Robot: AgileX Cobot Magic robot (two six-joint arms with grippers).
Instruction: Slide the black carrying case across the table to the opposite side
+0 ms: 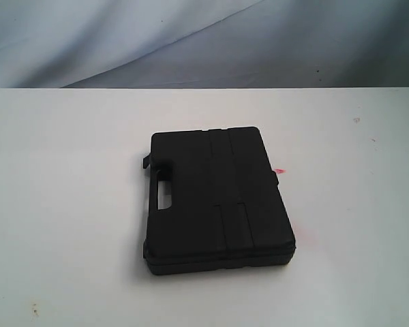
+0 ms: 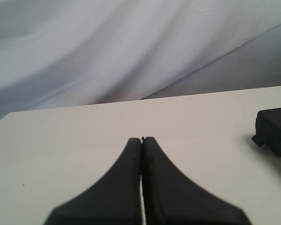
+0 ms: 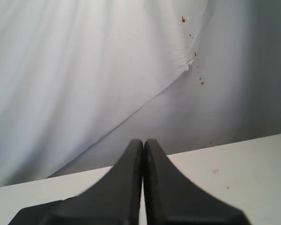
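Observation:
The black case (image 1: 218, 199) lies flat near the middle of the white table (image 1: 61, 204), its handle slot on its left edge and ribbed panels running across the lid. Neither arm shows in the exterior view. In the left wrist view my left gripper (image 2: 142, 139) is shut with nothing in it, above bare tabletop, and a corner of the case (image 2: 274, 131) shows well off to one side. My right gripper (image 3: 143, 141) is also shut and empty, held over the table's (image 3: 253, 168) far edge; the case's dark top shows at the lower left of that view.
A pale wrinkled cloth backdrop (image 1: 204, 41) hangs behind the table's far edge. A small pink mark (image 1: 280, 170) lies beside the case's right side. A few small specks dot the tabletop.

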